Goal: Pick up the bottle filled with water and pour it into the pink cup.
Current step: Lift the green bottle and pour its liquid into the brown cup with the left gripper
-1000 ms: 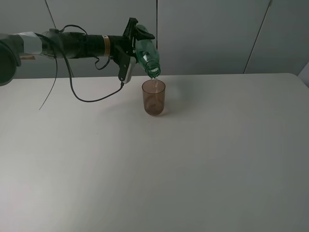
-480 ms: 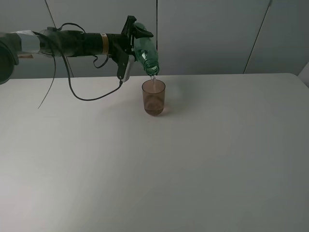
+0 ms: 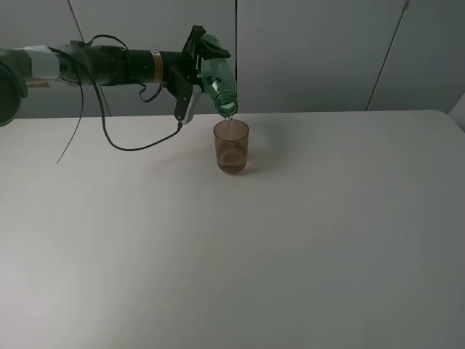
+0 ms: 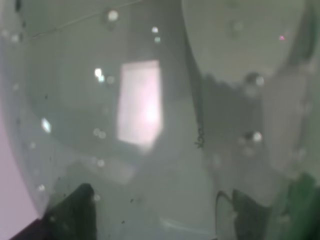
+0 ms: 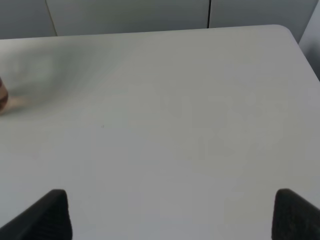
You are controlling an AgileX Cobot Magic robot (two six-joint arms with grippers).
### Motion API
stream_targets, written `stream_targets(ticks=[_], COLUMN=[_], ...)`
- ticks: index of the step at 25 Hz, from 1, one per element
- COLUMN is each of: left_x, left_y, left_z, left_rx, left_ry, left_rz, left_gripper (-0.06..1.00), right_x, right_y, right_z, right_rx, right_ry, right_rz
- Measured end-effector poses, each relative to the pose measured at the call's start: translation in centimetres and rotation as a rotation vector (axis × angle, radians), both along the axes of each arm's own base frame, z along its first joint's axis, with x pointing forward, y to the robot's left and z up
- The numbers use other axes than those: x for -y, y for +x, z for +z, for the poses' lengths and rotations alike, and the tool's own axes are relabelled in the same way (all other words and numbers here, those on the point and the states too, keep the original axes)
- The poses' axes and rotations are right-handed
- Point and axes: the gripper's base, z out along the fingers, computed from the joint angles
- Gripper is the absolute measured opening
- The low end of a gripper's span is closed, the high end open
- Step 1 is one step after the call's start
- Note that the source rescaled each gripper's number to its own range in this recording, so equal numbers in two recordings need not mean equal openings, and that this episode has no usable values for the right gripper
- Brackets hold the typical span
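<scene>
The green transparent bottle (image 3: 218,78) is tilted neck-down over the pink cup (image 3: 232,147), and a thin stream of water falls from its mouth into the cup. My left gripper (image 3: 200,54) is shut on the bottle's body, held above and just left of the cup. The cup stands upright on the white table (image 3: 305,240) with some water in it. In the left wrist view the bottle's wet clear wall (image 4: 150,125) fills the picture. My right gripper (image 5: 172,214) is open and empty over bare table; a sliver of the cup (image 5: 2,96) shows at that view's edge.
A black cable (image 3: 138,150) hangs from the left arm and loops back up to the gripper left of the cup. A grey panelled wall stands behind the table's far edge.
The left gripper and bottle have hardly moved, with the bottle's mouth still over the cup. Water keeps running into the cup. The right arm has not moved.
</scene>
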Motion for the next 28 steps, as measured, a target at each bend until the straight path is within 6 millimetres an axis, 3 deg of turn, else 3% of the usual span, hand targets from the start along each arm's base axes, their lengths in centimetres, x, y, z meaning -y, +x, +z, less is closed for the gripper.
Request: stream_targets(ticks=[28], left_x=[0.06], left_y=[-0.04], left_z=[0.71], left_rx=[0.092], left_ry=[0.044], left_rz=[-0.031], left_gripper=[0.01], right_x=[0.0], right_y=[0.0], right_z=[0.0], right_rx=[0.0], right_ry=[0.0], right_rz=[0.0])
